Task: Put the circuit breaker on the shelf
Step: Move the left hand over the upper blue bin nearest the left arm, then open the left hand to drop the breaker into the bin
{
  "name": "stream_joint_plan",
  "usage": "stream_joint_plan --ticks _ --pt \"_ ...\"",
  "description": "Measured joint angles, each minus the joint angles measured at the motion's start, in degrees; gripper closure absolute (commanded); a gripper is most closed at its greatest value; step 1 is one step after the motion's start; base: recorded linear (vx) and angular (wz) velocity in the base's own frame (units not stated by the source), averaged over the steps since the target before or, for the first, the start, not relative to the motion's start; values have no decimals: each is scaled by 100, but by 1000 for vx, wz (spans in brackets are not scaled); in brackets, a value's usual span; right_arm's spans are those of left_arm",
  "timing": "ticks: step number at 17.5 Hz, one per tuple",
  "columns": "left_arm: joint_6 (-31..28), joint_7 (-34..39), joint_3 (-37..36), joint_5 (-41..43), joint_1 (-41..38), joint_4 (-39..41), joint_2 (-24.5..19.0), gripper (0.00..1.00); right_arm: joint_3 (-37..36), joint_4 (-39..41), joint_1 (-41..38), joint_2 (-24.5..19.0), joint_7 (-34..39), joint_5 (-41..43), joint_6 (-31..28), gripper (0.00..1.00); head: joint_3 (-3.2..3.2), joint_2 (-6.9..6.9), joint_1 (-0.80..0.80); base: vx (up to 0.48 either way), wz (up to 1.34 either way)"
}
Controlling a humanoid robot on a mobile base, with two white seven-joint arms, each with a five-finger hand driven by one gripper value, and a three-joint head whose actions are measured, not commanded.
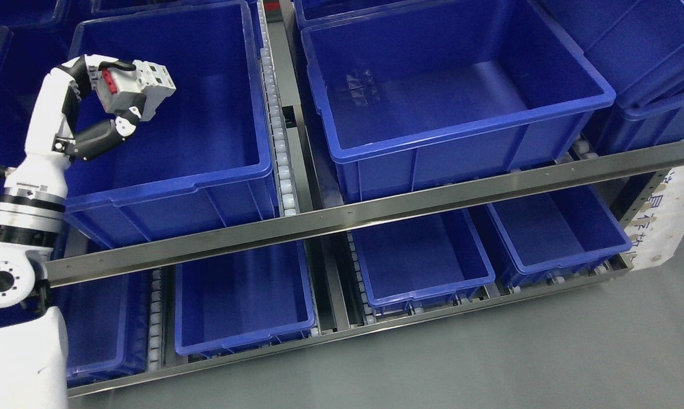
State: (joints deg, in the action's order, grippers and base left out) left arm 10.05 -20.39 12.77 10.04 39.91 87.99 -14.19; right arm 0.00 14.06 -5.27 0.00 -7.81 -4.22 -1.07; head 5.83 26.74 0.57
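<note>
Left hand [106, 105] clamped on circuit breaker [139, 85], held above upper-left blue bin [217, 170] on shelf [342, 213].

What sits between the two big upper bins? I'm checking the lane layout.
In the head view, a white roller track and grey metal rail run between the left bin, where the left hand holds the circuit breaker, and the right bin.

Before me, two large blue bins [467, 108] sit far; smaller blue crates [421, 255] line below, beside grey floor [518, 358].
</note>
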Motion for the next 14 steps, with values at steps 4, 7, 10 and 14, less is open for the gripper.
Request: stream_joint_plan --ticks 4,7,10,14 --pt "-20 -378 -99 131 602 -594 -324 84 0 0 0 0 0 0 0 0 0 0 0 121 -7" --pt "-24 -659 -282 506 1082 -1174 -494 83 0 0 0 0 0 0 0 0 0 0 0 113 -41" --pt "-38 -871 -477 1194 1520 -1898 -678 83 0 0 0 0 0 0 0 0 0 0 0 91 -56" --pt "26 -913 -709 1893 1834 -2690 -846 83 0 0 0 0 0 0 0 0 0 0 0 63 -26"
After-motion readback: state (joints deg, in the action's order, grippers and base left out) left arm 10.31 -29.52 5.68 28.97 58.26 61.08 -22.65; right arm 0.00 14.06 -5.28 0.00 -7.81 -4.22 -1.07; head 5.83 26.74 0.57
